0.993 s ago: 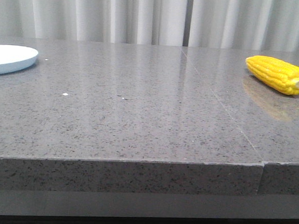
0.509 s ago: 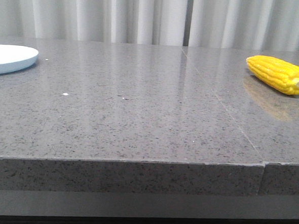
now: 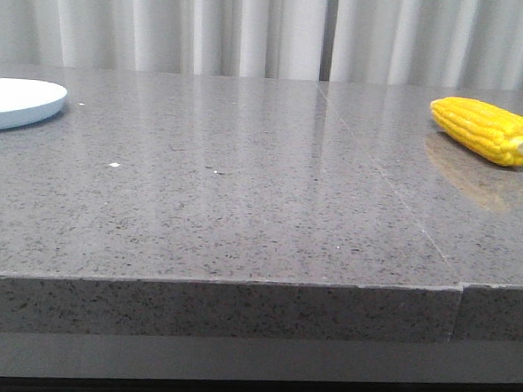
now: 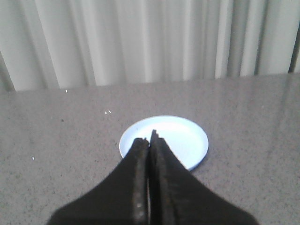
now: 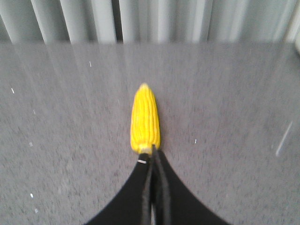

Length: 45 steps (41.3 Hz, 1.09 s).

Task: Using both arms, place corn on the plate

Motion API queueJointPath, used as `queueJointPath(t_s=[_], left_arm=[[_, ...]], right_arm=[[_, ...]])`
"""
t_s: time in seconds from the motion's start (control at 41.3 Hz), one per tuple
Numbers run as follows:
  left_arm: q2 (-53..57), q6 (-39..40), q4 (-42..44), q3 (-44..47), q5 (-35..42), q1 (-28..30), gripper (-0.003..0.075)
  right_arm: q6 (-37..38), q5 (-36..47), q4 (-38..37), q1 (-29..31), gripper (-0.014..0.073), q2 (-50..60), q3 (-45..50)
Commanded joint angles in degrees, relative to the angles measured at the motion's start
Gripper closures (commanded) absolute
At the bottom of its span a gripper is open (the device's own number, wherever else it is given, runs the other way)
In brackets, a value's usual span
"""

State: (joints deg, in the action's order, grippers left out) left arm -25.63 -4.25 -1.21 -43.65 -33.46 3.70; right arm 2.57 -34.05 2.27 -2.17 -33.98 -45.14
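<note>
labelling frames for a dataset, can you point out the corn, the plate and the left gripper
corn (image 3: 486, 130), front view, middle of the kernelled body
plate (image 4: 190, 131), left wrist view, bare inner surface near the far rim
left gripper (image 4: 150, 139), left wrist view, tips of the closed fingers

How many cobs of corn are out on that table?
1. The corn lies at the table's far right, just ahead of the right gripper; the plate at far left holds none.

Bare table (image 3: 243, 204) all round: only the corn (image 5: 145, 119) lies just ahead of the closed right gripper (image 5: 153, 161), the plate (image 4: 197, 140) ahead of the closed left gripper (image 4: 150, 143).
</note>
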Motion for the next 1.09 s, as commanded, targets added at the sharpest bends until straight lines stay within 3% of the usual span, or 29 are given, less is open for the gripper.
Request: queueJointPath(t_s=[0.0, 0.46, 0.581, 0.654, 0.727, 0.8, 0.896, 1.066], left_arm=[[-3.43, 0.49, -0.01, -2.0, 3.11, -0.01, 0.074], [-10.27, 0.49, -0.01, -2.0, 3.09, -0.01, 0.074], [-11.41, -0.07, 0.07, -2.0, 2.71, -0.01, 0.072], [-11.8, -0.07, 0.7, -2.0, 2.42, -0.01, 0.0634], [-12.04, -0.07, 1.21, -2.0, 2.03, -0.01, 0.0469], [-12.12, -0.07, 1.21, -2.0, 1.79, -0.01, 0.0295], [-12.17, -0.07, 0.83, -2.0, 1.52, -0.01, 0.0191], [-13.2, -0.07, 1.21, -2.26, 0.46, -0.01, 0.0185]], right_arm=[[-0.76, 3.07, -0.87, 0.19, 0.0662, -4.09, -1.94], [-0.76, 3.0, -0.87, 0.19, 0.065, -15.55, -1.94], [-0.76, 3.0, -0.87, 0.19, 0.0493, -16.58, -1.94], [-0.76, 3.0, -0.87, 0.19, 0.0329, -16.72, -1.94], [-0.76, 3.11, -0.87, 0.19, 0.0144, -16.72, -1.94], [-0.76, 3.11, -0.87, 0.19, 0.0029, -16.72, -1.94], [-0.76, 3.11, -0.87, 0.19, -0.002, -16.72, -1.94], [-0.76, 3.11, -0.87, 0.19, -0.002, -16.72, -1.94]])
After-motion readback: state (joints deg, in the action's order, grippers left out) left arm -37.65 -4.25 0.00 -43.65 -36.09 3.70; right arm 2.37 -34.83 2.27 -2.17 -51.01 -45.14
